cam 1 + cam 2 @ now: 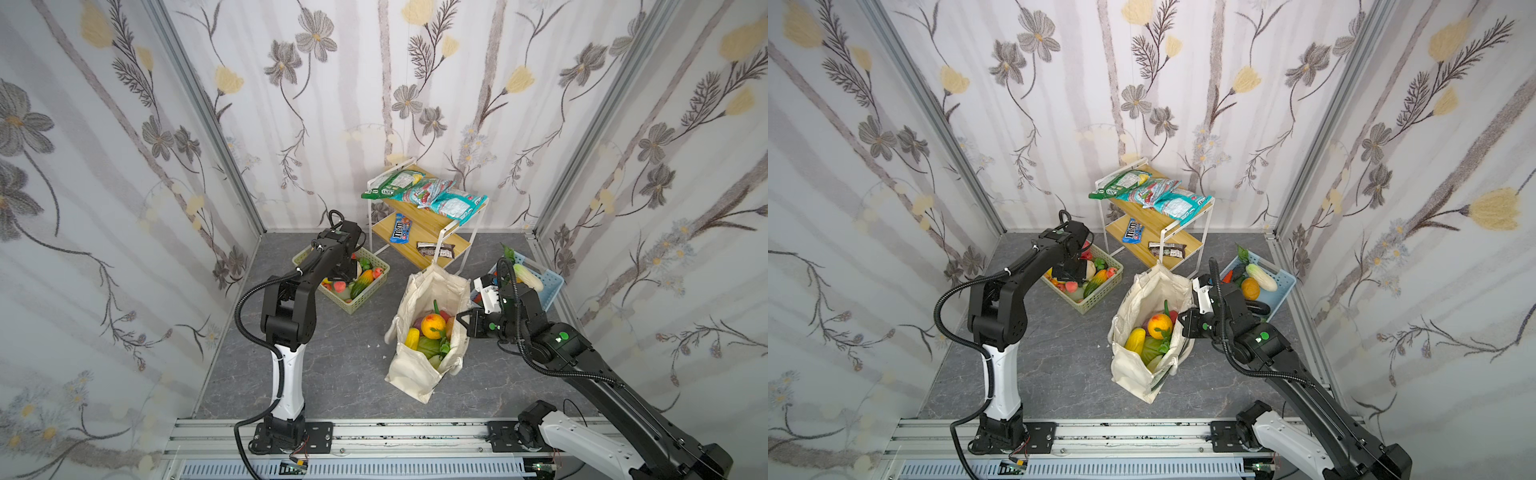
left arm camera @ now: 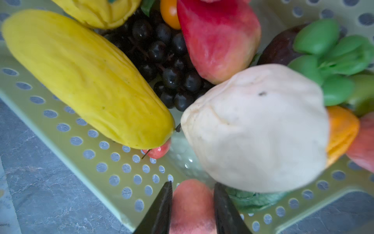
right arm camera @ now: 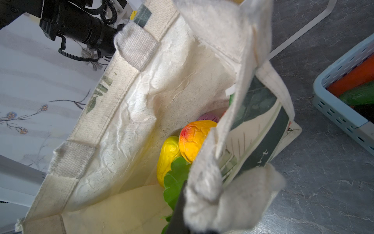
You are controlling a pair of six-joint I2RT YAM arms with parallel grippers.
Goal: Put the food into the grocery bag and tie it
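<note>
Two black robot arms are seen from above on a grey marbled desk (image 1: pixel 332 365), which is enclosed by flowered walls. The grocery bag (image 1: pixel 415 370), a cream canvas tote, stands open near the middle of the desk. It is just in front of a small two-tier shelf (image 1: pixel 432 232), on which snack packets (image 1: pixel 432 193) are laid. Inside the bag, an orange fruit (image 1: pixel 433 325), a smooth yellow fruit or vegetable and a green cabbage (image 1: pixel 428 348) are packed together.

The right gripper (image 1: pixel 462 318) is closed on the bag's rim on that arm's side. In the right wrist view, the cloth edge and a thick white handle (image 3: pixel 242 194) are bunched against its dark finger. A light blue basket (image 1: pixel 555 291) holding more vegetables is set just behind that arm.

The left gripper (image 2: pixel 193 183) is lowered into a pale green basket (image 1: pixel 370 295). This basket is placed left of the shelf and well apart from the bag. In the left wrist view, the gripper's two fingers (image 2: pixel 162 208) are pressed against either side of a pink peach (image 2: pixel 192 206), which is held between them. Around the peach are a long yellow fruit (image 2: pixel 87 81), a bunch of dark grapes (image 2: pixel 166 60), a red fruit (image 2: pixel 218 40) and a cream-white round vegetable (image 2: pixel 259 129).
</note>
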